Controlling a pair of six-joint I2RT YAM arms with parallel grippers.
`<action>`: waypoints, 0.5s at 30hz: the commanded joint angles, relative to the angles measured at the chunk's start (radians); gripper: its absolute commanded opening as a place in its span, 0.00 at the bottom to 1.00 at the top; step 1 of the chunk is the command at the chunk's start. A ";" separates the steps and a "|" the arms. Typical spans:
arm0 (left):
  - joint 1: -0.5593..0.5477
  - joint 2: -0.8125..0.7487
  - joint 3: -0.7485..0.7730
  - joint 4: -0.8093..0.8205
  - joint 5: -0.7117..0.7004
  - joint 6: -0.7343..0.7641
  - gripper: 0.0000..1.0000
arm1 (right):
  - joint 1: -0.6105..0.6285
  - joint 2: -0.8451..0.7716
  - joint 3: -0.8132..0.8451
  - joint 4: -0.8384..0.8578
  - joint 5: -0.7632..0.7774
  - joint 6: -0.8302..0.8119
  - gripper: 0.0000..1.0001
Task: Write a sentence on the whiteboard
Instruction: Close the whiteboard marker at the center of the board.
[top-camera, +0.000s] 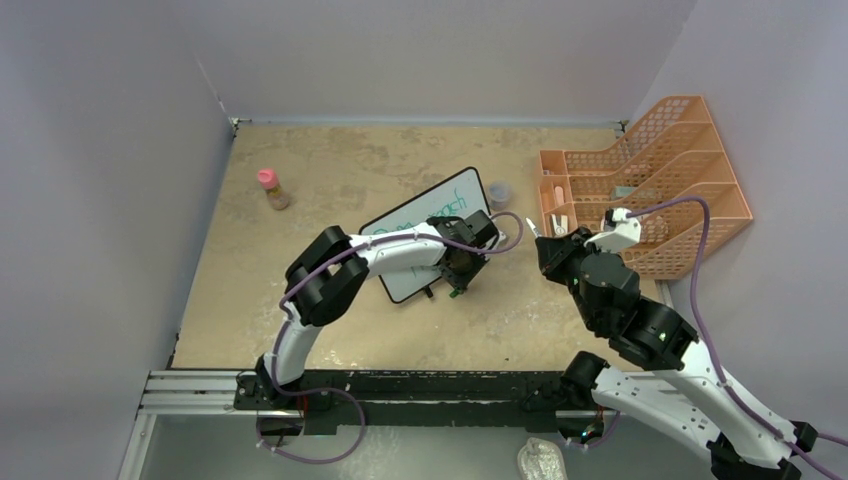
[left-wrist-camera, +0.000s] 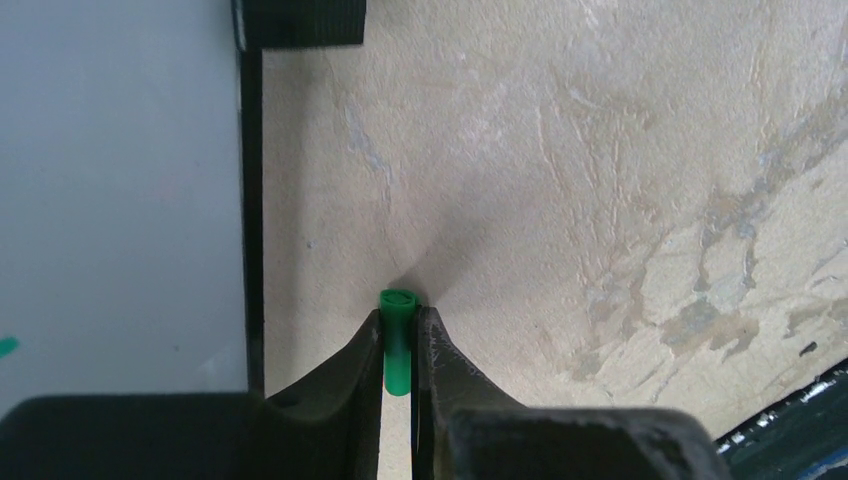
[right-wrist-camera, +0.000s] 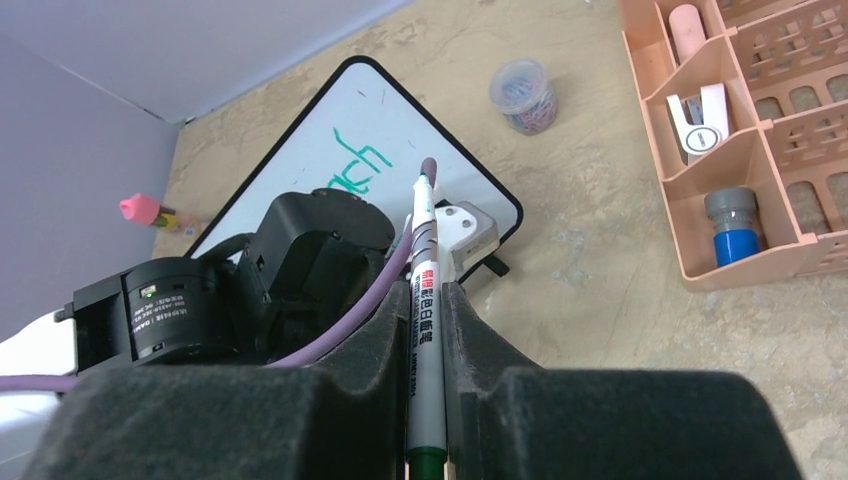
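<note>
The small white, black-framed whiteboard (top-camera: 445, 200) sits diagonally at the middle of the beige table (top-camera: 330, 160), with the left arm (top-camera: 330, 280) stretched over its near end. The green-teal handwritten sentence (right-wrist-camera: 358, 170) shows only in part; the arm hides the rest, so I can't read it. The right gripper (right-wrist-camera: 425, 295) is clamped on a white-barrelled marker pen (right-wrist-camera: 424, 250), its bare tip aimed far-left at the board, waiting to be recapped. The left gripper (left-wrist-camera: 400, 318) pinches the small green cap (left-wrist-camera: 397, 350) just right of the board's frame, probably keeping it for recapping.
</note>
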 joint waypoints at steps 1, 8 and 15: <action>0.000 -0.070 -0.056 -0.030 0.044 -0.088 0.00 | -0.004 -0.005 0.026 0.032 0.028 -0.008 0.00; 0.004 -0.209 -0.098 0.015 0.028 -0.231 0.00 | -0.004 -0.034 -0.002 0.106 0.010 -0.081 0.00; 0.029 -0.395 -0.148 0.108 -0.035 -0.385 0.00 | -0.004 -0.051 -0.023 0.215 -0.050 -0.181 0.00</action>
